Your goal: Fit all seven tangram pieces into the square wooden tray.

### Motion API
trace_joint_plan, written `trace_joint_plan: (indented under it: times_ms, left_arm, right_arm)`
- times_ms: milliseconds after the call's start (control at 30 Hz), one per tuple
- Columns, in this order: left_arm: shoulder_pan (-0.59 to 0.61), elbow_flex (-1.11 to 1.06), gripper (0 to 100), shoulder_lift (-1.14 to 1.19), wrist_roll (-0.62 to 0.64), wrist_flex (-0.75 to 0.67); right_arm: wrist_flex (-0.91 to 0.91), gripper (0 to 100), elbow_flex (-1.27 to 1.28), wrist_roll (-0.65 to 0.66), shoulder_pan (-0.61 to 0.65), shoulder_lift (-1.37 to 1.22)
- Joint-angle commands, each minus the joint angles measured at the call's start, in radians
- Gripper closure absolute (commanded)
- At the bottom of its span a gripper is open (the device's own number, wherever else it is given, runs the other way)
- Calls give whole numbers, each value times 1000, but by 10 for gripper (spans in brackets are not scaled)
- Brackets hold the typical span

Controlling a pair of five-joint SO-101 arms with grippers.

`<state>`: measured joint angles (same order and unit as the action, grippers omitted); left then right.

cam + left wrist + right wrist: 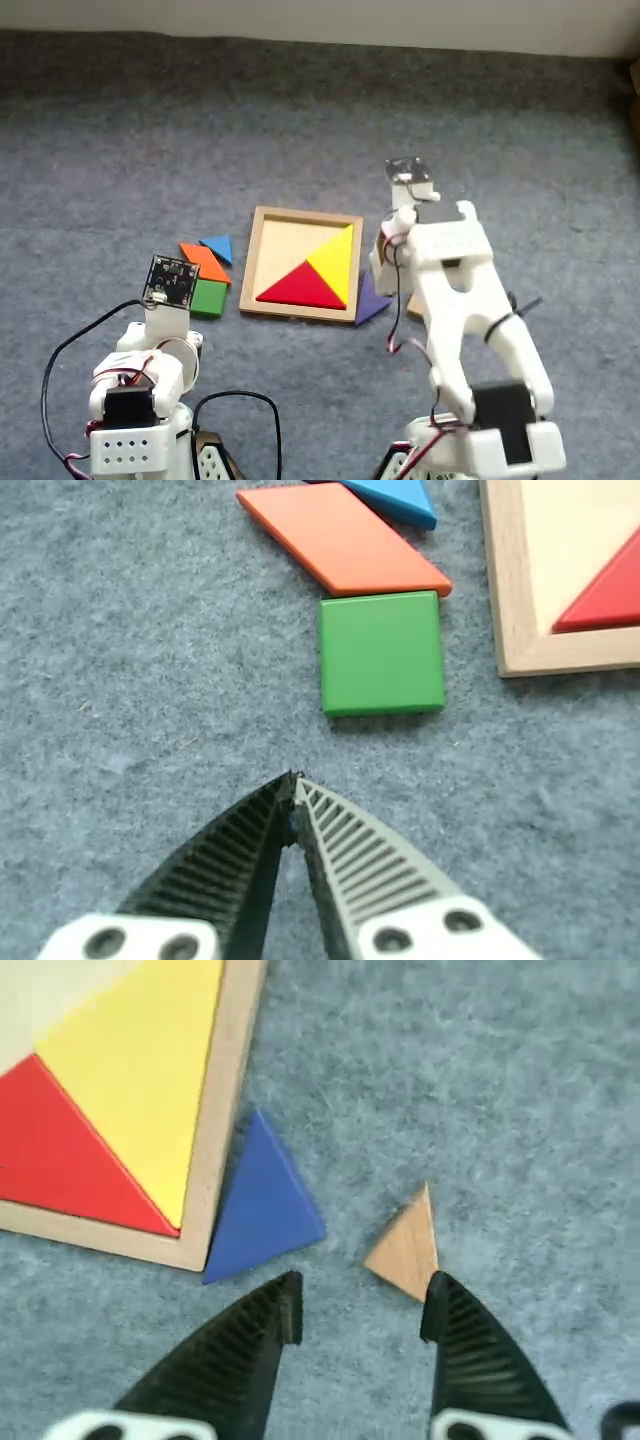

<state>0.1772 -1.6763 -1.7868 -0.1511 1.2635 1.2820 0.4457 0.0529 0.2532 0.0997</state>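
The square wooden tray (304, 214) holds a red triangle (298, 288) and a yellow triangle (334, 262). Left of it lie an orange parallelogram (205, 262), a small blue triangle (217, 247) and a green square (208, 298). In the left wrist view my left gripper (293, 782) is shut on nothing, a short way back from the green square (381, 652). Right of the tray lie a dark blue triangle (262, 1205) and a small tan triangle (408, 1248). My right gripper (363, 1300) is open just behind these two, one fingertip close to the tan triangle.
Everything lies on grey carpet. The right arm (455, 290) hangs to the right of the tray and covers part of the tan triangle in the high view. The left arm (150, 370) sits at the near left. Open carpet stretches beyond the tray.
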Motion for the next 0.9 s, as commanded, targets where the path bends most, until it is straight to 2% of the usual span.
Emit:
trace_joint_plan:
  times_ms: [0,200,300,733,867]
  left_arm:
    - [2,-19,994,-21,-8,8]
    - [2,-19,994,-21,-8,8]
    - [2,-19,994,-21,-8,8]
    - [2,-19,994,-21,-8,8]
    - [2,-19,994,-21,-8,8]
  right_arm:
    - [30,800,-154,11,-54,-77]
    - [33,800,-200,12,-59,-191]
    - [35,800,-197,57,-59,-225]
    - [59,800,-163,60,-76,-239]
    - [19,800,-110,77,-76,-239]
